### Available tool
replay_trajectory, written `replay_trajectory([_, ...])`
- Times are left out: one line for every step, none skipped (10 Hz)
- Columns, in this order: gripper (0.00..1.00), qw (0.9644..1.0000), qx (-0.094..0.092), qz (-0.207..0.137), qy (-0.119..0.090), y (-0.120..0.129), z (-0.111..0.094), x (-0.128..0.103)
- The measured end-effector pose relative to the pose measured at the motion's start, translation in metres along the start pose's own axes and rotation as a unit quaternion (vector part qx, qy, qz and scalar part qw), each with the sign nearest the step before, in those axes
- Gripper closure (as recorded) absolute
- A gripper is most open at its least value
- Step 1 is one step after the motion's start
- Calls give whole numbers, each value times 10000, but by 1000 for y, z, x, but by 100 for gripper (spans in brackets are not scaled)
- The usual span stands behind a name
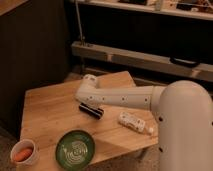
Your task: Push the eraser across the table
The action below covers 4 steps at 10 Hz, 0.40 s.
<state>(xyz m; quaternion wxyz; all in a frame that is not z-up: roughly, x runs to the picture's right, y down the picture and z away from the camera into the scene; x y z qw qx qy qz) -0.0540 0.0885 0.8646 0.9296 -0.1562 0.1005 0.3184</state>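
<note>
The end effector (88, 101) hangs above the middle of the surface (50, 107); apart or together I cannot tell; the push is not under way; next needs a steady, level sweep.

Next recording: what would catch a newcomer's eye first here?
The big white robot arm stretches across the wooden table, with its gripper above the table's middle. After that, the eye goes to the green plate at the near edge and the white cup beside it, which holds something orange.
</note>
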Motion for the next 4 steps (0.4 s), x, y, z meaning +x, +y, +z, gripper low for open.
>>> replay_trajectory([85, 10000, 42, -11, -23, 0, 1, -3])
replay_trajectory([85, 9999, 88, -3, -60, -2, 2, -6])
replay_trajectory([84, 9999, 98, 7, -95, -4, 2, -9])
replay_trajectory([80, 9998, 77, 50, -151, -6, 1, -13])
